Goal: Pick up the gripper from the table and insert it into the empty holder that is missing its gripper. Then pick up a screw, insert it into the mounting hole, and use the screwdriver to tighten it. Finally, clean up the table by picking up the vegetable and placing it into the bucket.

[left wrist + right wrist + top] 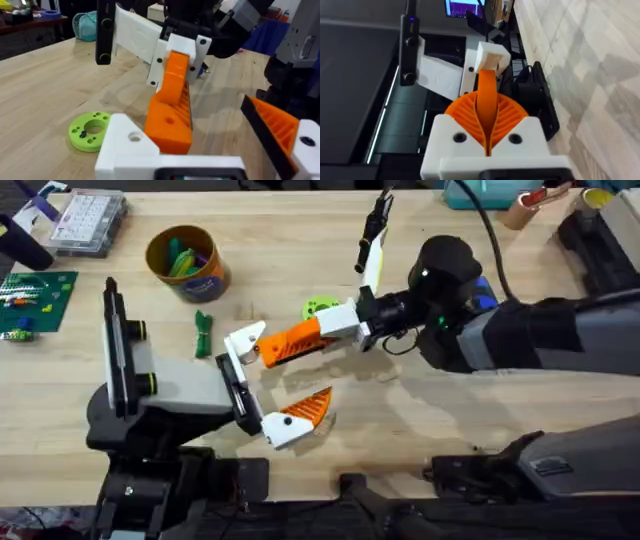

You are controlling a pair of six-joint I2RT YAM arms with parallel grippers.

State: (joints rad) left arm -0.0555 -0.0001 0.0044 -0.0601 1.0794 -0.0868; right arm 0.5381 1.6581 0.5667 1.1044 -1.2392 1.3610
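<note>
Meanwhile, right claw (335,328) grips the gripper (292,342), no writing legible.

Lit monitor (465,7) behind (dim room), teal bag (86,25).

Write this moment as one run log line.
phase: insertion | right hand: shut on gripper | gripper end: at holder | vegetable: on table, outside bucket

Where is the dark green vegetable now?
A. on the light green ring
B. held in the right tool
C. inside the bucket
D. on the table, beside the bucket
D: the overhead view shows the vegetable lying on the table just below the bucket, not in it.
</note>
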